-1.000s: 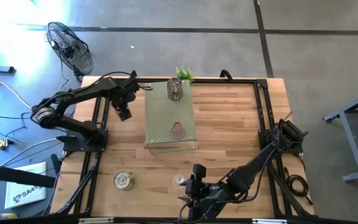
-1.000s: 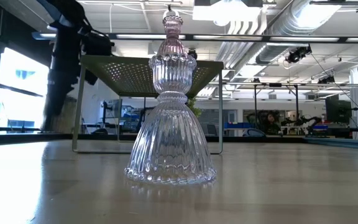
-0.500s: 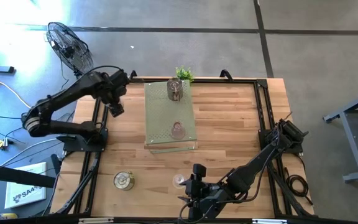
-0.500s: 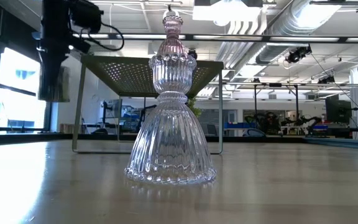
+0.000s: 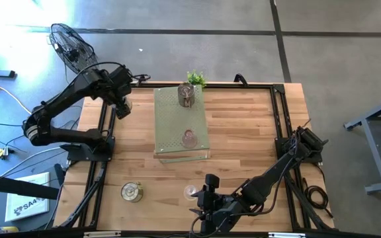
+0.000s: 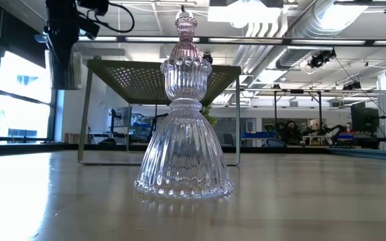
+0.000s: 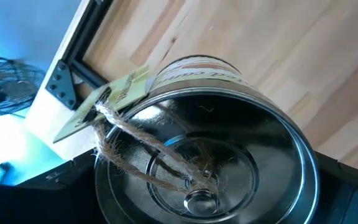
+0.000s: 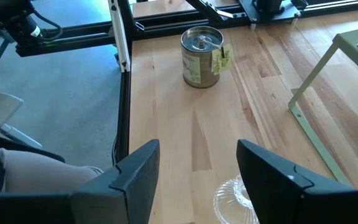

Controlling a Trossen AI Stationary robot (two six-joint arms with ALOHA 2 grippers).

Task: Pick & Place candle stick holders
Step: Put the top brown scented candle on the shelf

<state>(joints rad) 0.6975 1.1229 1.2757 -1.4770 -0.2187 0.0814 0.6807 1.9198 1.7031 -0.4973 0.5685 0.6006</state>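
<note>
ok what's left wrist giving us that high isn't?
Left wrist only: the gripped metal holder close up, with twine and a yellow tag on it.
High only: the left gripper near the table's left edge, the green board carrying a metal holder and a pink holder, the plant, and the right gripper by the clear glass holder.
Both: the wooden table and its black frame.

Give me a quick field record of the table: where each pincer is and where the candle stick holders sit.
left pincer: over the table's far left edge, around the held metal holder, which has a twine tag
right pincer: open, at the front edge, just short of the clear glass holder
green board: carries the board metal holder at its far end and the pink glass holder nearer the front
front metal holder: on the table, front left
holders visible: five
</note>
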